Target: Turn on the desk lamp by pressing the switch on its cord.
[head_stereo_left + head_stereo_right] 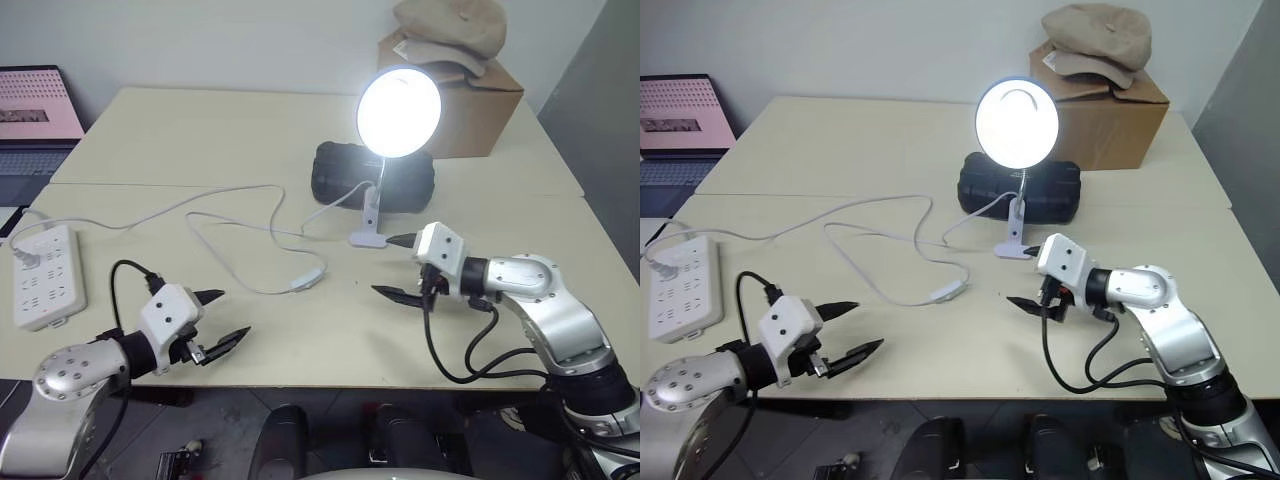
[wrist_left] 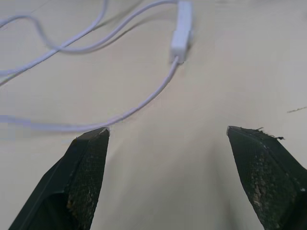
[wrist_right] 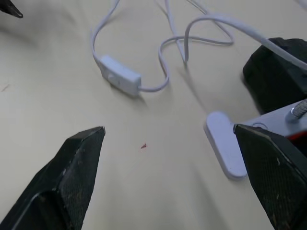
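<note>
The desk lamp (image 1: 398, 112) stands lit mid-table, its round shade glowing on a thin gooseneck above a white clip base (image 1: 367, 238). Its thin white cord (image 1: 230, 190) loops left across the table, and the slim white switch (image 1: 308, 281) lies flat on it, in front of and left of the base. My left gripper (image 1: 235, 312) hovers open near the front edge, left of the switch and well apart from it. My right gripper (image 1: 382, 265) is open too, just right of the switch and in front of the clip base. Both wrist views show the switch (image 2: 181, 36) (image 3: 120, 76) beyond empty fingers.
A white power strip (image 1: 45, 275) lies at the left edge with the cord plugged in. A black case (image 1: 335, 175) sits behind the lamp. At the back right stands a cardboard box (image 1: 490, 110) with a cap (image 1: 450, 30) on it. A laptop (image 1: 35, 105) is far left.
</note>
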Controlling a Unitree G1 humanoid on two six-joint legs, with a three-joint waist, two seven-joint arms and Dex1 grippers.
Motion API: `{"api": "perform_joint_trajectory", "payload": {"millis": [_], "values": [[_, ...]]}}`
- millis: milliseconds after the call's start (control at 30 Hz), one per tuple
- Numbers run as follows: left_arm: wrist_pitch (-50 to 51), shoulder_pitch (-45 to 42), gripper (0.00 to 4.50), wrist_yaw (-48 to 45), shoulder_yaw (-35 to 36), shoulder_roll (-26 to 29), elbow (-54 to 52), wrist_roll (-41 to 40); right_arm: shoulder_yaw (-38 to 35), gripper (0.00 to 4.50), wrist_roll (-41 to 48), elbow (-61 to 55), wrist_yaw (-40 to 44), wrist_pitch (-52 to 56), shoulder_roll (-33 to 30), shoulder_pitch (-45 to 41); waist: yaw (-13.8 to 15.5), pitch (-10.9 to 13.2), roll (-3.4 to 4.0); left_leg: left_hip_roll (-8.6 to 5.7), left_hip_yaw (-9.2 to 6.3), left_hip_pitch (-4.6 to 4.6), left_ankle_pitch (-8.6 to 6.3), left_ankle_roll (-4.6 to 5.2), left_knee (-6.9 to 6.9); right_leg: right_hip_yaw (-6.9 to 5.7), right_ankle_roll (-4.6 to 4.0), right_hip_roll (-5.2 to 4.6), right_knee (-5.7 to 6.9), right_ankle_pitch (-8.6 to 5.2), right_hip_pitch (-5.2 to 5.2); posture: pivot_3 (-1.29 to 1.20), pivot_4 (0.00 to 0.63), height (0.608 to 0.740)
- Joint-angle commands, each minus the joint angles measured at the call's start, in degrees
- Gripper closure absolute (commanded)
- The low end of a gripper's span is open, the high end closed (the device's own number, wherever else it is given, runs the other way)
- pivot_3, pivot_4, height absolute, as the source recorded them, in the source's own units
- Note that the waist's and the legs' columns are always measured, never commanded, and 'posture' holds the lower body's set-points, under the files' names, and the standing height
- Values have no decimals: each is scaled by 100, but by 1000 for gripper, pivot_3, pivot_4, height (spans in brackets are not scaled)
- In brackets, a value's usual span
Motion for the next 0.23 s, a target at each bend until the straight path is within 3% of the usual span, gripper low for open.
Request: {"api": "perform_joint_trajectory", "payload": {"millis": [33,233], "values": [[166,188,440,-43,685,77,-388,-403,-732,0,525,-250,594,-304,-561,374,13,0,0,-1,0,1,0,0,3,0,-20,-2,-2,-12,-1,0,150,740],[419,257,440,-152,698,214,-528,-607,-800,0,650,-108,824,-562,-883,511,-17,0,0,-1,3,3,0,0,-1,4,-27,-3,-3,-15,1,0,150,740]]}}
